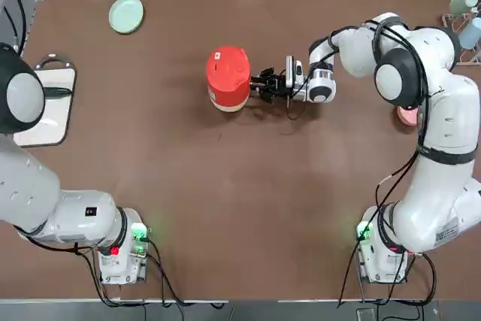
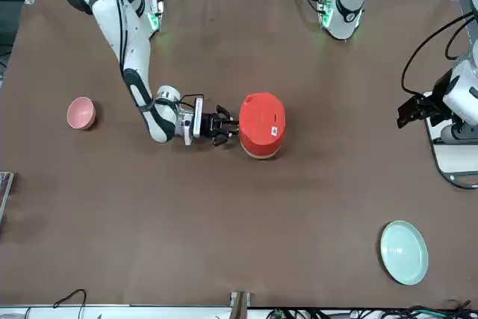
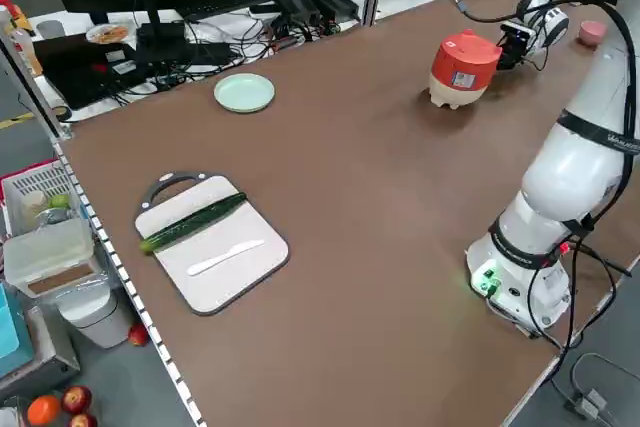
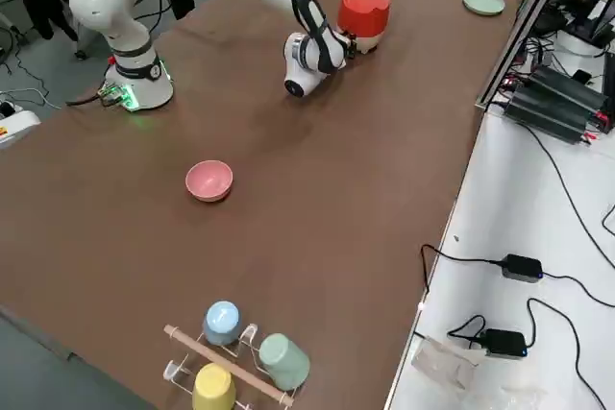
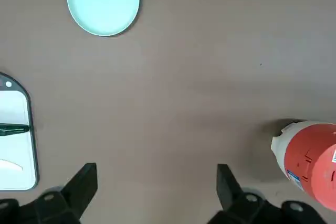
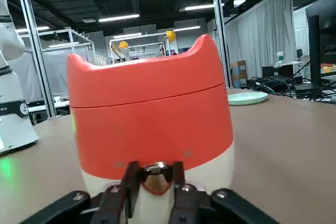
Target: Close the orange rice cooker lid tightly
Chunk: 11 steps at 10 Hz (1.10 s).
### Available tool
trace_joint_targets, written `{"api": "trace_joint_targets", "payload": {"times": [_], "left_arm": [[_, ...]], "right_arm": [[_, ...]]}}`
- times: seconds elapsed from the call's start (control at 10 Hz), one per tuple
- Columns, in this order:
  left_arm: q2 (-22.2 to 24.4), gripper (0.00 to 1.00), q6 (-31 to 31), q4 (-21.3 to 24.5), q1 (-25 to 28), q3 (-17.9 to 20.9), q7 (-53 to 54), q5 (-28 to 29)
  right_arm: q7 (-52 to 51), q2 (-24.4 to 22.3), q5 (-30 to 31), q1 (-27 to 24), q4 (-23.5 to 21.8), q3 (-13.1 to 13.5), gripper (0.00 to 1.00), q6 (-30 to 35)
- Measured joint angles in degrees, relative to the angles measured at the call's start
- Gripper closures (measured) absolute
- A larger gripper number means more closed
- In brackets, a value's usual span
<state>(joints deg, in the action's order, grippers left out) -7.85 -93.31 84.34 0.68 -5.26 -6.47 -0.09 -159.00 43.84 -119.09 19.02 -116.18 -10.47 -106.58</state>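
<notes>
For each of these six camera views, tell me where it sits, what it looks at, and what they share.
Top: overhead; both arms, right end effector beside the orange rice cooker.
Front: across the table, facing the robot; both arms.
Left side: raised, looking diagonally; cutting board near.
Right side: raised, diagonal; pink bowl near.
Left wrist: looks down; own open fingers, green plate.
Right wrist: level with the cooker, lid down.
All share the cooker.

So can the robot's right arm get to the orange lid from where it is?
Probably yes. The right gripper already sits low against the orange rice cooker, just beneath the lid, with bare table around.
</notes>
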Motion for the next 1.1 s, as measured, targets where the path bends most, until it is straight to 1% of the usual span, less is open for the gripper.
{"api": "trace_joint_targets", "payload": {"times": [0.4,0.8,1.0,1.1], "left_arm": [[0.0,0.0,0.0,0.0,0.0,0.0,0.0,0.0],[0.0,0.0,-0.1,0.0,0.1,0.0,0.0,0.0],[0.0,0.0,-0.1,0.0,0.1,0.0,0.0,0.0],[0.0,0.0,-0.1,0.0,0.1,0.0,0.0,0.0]], "right_arm": [[0.0,0.0,0.0,0.0,0.0,0.1,0.71,0.0],[0.1,0.0,0.0,-0.1,0.1,0.2,0.61,-0.3],[0.6,0.0,0.0,-0.3,0.1,0.3,0.32,-0.4],[0.6,0.0,0.0,-0.4,0.1,0.3,0.15,-0.4]]}}
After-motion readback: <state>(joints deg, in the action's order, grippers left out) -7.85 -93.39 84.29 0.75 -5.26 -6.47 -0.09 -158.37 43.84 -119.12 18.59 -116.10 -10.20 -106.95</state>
